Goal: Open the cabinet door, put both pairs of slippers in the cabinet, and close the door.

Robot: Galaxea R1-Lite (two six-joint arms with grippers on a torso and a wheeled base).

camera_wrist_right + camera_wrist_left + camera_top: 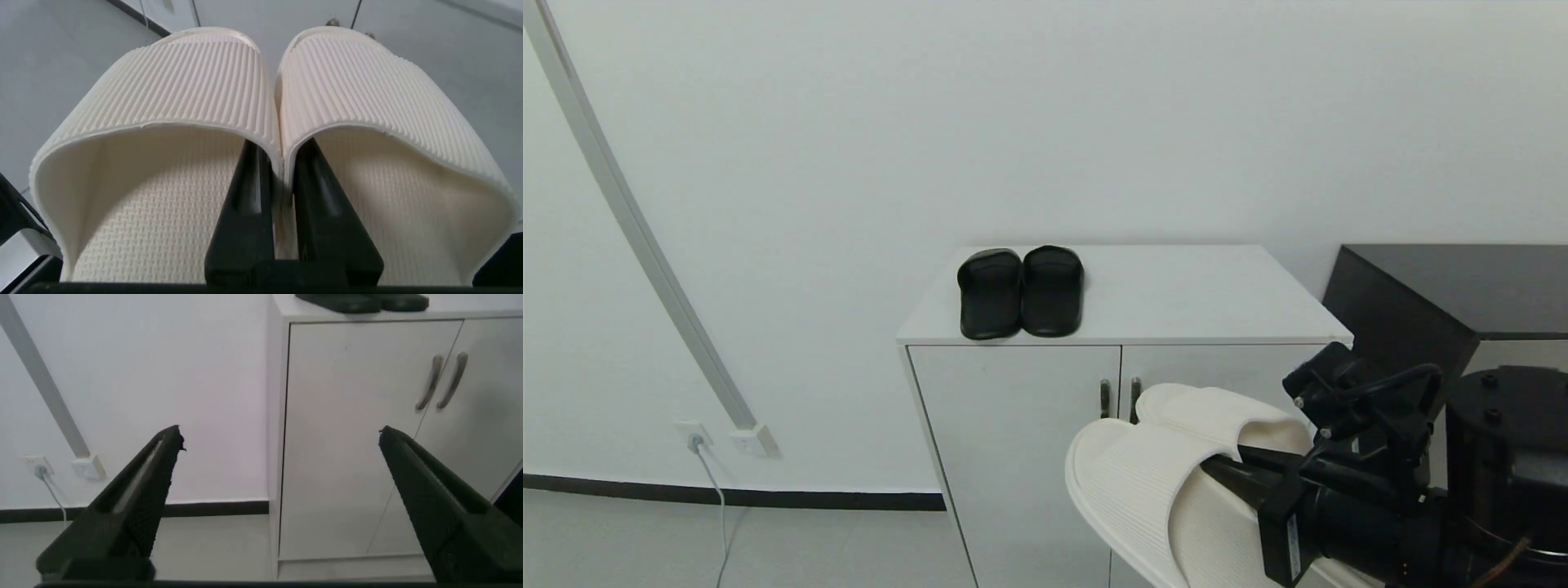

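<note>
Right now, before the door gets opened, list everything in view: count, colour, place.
cabinet: one, white, against the wall, both doors shut
door handles: two, dark, where the doors meet
black slippers: one pair, black, on the cabinet top, toward its left end
white slippers: one pair, cream white, held in front of the doors
side unit: one, black, right of the cabinet
wall plates: two, white, low on the wall, left of the cabinet
conduit: one, grey, slanting down the wall
left gripper: black, open
right gripper: black, shut on the white slippers
</note>
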